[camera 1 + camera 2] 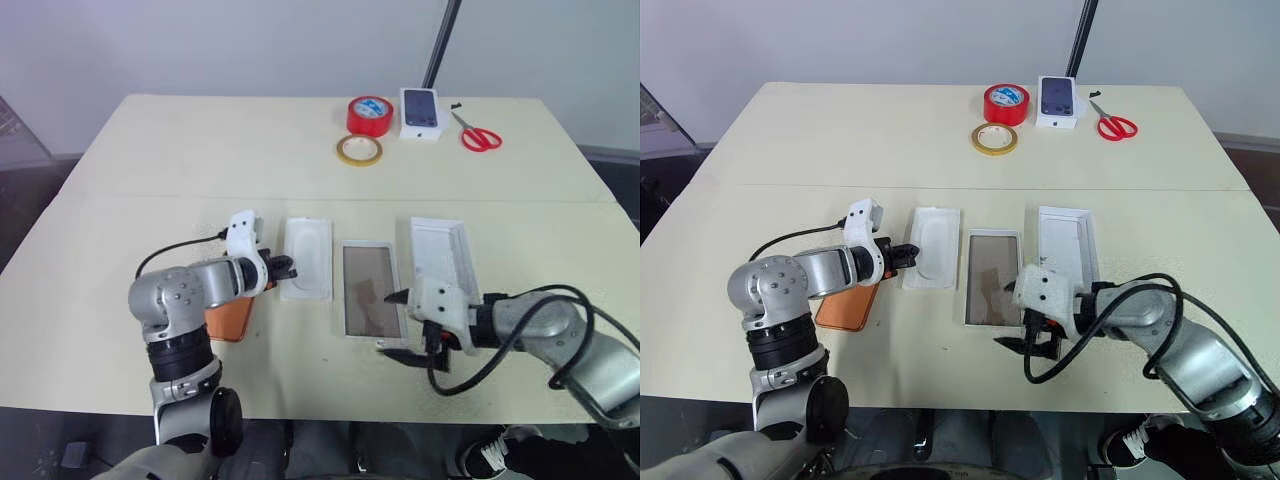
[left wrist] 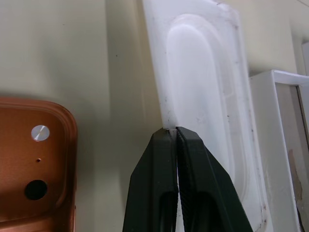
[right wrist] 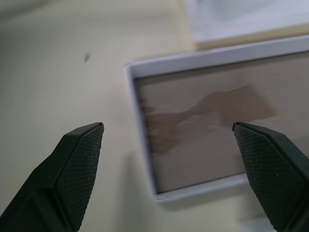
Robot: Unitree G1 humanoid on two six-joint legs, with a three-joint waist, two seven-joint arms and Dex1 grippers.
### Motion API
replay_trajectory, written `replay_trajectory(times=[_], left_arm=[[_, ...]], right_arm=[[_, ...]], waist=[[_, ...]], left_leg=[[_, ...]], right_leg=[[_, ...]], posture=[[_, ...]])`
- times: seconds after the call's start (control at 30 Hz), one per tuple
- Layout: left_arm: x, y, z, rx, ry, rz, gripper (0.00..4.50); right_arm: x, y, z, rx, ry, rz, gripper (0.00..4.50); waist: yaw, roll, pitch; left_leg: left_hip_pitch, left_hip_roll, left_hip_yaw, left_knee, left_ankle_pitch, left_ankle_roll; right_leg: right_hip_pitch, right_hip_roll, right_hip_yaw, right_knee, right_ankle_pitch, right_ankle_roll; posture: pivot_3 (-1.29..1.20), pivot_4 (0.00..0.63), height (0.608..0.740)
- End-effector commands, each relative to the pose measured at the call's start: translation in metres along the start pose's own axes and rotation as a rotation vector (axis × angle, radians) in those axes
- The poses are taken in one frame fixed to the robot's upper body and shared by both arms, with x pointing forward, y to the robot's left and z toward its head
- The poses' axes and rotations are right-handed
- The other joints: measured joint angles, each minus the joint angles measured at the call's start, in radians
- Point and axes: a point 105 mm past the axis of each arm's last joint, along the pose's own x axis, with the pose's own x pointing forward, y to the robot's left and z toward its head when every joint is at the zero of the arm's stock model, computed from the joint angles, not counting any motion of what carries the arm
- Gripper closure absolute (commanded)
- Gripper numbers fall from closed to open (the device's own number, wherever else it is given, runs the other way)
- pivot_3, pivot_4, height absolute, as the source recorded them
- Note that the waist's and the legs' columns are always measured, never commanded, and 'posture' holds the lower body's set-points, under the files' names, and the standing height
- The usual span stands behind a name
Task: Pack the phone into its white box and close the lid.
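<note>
The copper-orange phone (image 1: 228, 318) lies back up on the table, partly under my left forearm; its camera corner (image 2: 34, 159) shows in the left wrist view. My left gripper (image 1: 290, 268) is shut, its tips against the near edge of the white insert (image 2: 203, 96); I cannot tell whether that edge is pinched. To the right of the insert lies the white box (image 1: 368, 290), a tray with a brownish floor. My right gripper (image 1: 397, 323) is open over the tray's near end, its fingers to either side of the rim (image 3: 140, 140). The lid (image 1: 440, 255) lies right of the tray.
At the table's far side are a red tape roll (image 1: 369, 114), a yellow tape ring (image 1: 358, 150), a small white box printed with a phone picture (image 1: 421, 112) and red-handled scissors (image 1: 478, 134). A black pole (image 1: 440, 45) rises behind them.
</note>
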Motion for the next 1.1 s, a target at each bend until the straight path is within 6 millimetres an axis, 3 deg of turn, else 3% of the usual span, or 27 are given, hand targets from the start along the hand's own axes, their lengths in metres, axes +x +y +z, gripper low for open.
replay_trajectory(times=[0.03,0.17,0.33,0.37,0.57,0.73,0.83,0.93,1.07,1.1], left_arm=[[-0.005,-0.004,0.011,-0.002,-0.058,-0.012,4.45],[-0.008,-0.003,0.016,-0.02,-0.078,-0.02,4.5],[-0.017,0.004,0.032,-0.075,-0.157,-0.018,4.5],[-0.019,0.007,0.037,-0.089,-0.178,-0.015,4.5],[-0.041,0.028,0.07,-0.154,-0.299,0.015,4.5],[-0.051,0.032,0.08,-0.145,-0.322,0.011,4.5],[-0.052,0.026,0.076,-0.104,-0.306,-0.002,4.5],[-0.049,0.017,0.069,-0.076,-0.28,-0.024,4.5],[-0.039,-0.001,0.055,-0.01,-0.228,-0.066,4.5],[-0.036,-0.006,0.051,0.004,-0.215,-0.078,4.5]], right_arm=[[0.009,0.006,0.001,-0.049,0.018,0.025,0.0],[0.019,0.007,-0.002,-0.081,0.039,0.03,1.75],[0.027,0.011,0.007,-0.146,0.011,0.06,4.38],[0.029,0.011,0.009,-0.161,0.005,0.062,4.45],[0.05,0.003,0.026,-0.212,-0.043,0.055,4.45],[0.073,-0.026,0.037,-0.222,-0.049,-0.05,4.45],[0.076,-0.041,0.047,-0.226,-0.055,-0.098,3.52],[0.07,-0.04,0.058,-0.233,-0.1,-0.077,2.0],[0.041,-0.053,0.071,-0.216,-0.17,-0.14,0.03],[0.033,-0.055,0.072,-0.207,-0.178,-0.149,0.03]], waist=[[0.0,0.0,0.0],[0.0,0.0,0.0],[0.0,0.0,0.0],[0.0,-0.001,0.0],[-0.005,-0.002,0.0],[-0.003,-0.003,0.0],[0.001,-0.003,0.0],[0.0,-0.003,0.0],[-0.002,-0.003,0.0],[0.0,-0.003,0.0]], left_leg=[[0.0,0.0,0.0,0.0,0.0,0.0],[0.0,0.0,0.0,0.0,0.0,0.0],[0.0,0.0,0.0,0.0,0.002,-0.004],[0.0,0.0,0.0,0.0,0.002,-0.004],[0.0,0.0,0.0,0.0,0.003,-0.006],[0.0,0.0,0.0,-0.001,0.004,-0.007],[0.0,0.0,0.0,0.0,0.004,-0.007],[-0.001,-0.001,0.0,0.0,0.004,-0.008],[0.0,-0.001,0.0,-0.001,0.004,-0.008],[-0.001,-0.001,0.0,-0.001,0.004,-0.008]], right_leg=[[0.0,0.0,0.0,0.0,0.0,0.0],[0.0,0.0,0.0,0.0,0.0,0.0],[0.0,0.0,0.0,0.0,0.0,0.0],[0.0,0.0,0.0,0.0,0.0,0.0],[-0.001,0.0,-0.001,0.0,0.0,0.0],[-0.002,0.0,0.0,0.0,0.0,0.0],[-0.002,-0.001,-0.001,0.001,0.0,0.0],[-0.002,-0.001,-0.001,0.0,0.0,0.0],[-0.002,-0.001,-0.001,0.001,0.0,0.0],[-0.002,-0.001,-0.001,0.001,0.0,0.0]], posture=[[0.0,0.15,0.717],[0.0,0.15,0.717],[0.0,0.15,0.717],[0.0,0.15,0.717],[0.0,0.15,0.717],[0.0,0.15,0.717],[0.0,0.15,0.717],[0.0,0.15,0.717],[0.0,0.15,0.717],[0.0,0.15,0.717]])
